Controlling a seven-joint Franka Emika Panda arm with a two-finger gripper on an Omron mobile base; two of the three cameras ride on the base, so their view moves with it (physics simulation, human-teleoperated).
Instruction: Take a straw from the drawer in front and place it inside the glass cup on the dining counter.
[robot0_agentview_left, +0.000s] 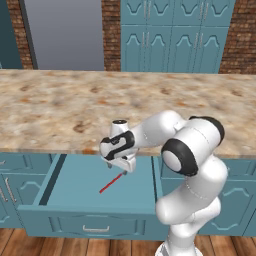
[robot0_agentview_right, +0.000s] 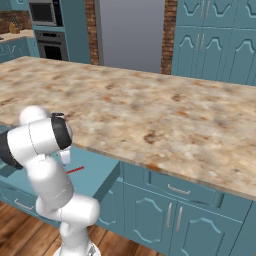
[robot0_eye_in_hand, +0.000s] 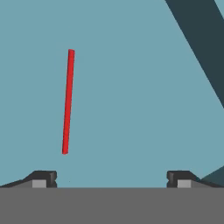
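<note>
From the left base view, the white two-finger gripper (robot0_agentview_left: 123, 171) hangs over the pulled-out teal-blue drawer (robot0_agentview_left: 90, 200), with the thin red straw (robot0_agentview_left: 112, 182) lying flat just below its fingertips. From the right base view, the straw (robot0_agentview_right: 75, 170) pokes out beside the arm. In the hand view, the fingertips (robot0_eye_in_hand: 43, 178) stand wide apart, gripping nothing, with the straw (robot0_eye_in_hand: 68, 101) ahead of the left one.

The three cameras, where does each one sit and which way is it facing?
Left base view: behind the arm's left, looking forward and down at the open drawer, straw and dining counter; arm at lower right, gripper over the drawer.
Right base view: behind its right; arm at lower left.
Hand view: looks down into the drawer at the straw; fingers open at the bottom.
Shared: straw and drawer.
</note>
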